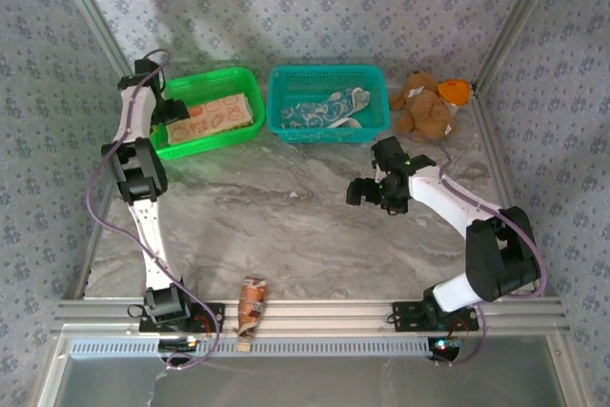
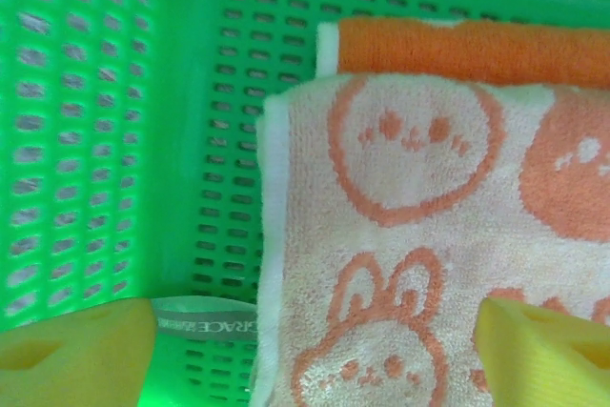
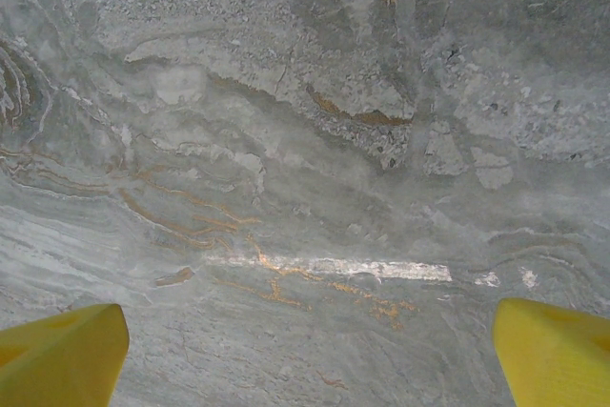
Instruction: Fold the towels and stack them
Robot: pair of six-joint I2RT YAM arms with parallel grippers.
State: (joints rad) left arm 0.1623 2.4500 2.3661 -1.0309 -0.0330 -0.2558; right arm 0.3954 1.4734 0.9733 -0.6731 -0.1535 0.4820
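left gripper [image 2: 310,374] stands wide open, empty, inside the green basket [image 2: 114,140], over the peach towel [image 2: 410,235] stacked on the orange towel [image 2: 457,45]. right gripper [image 3: 305,359], open and empty, hangs right of that basket. risk: on lift-off a fingertip may snag the peach towel, unfolding it.

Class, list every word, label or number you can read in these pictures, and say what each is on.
"GRACE", upside down, on the white tag beside the peach towel, in the green basket; the smaller print beside it is too blurred to read.
The brown packet on the near rail: print too small to read.
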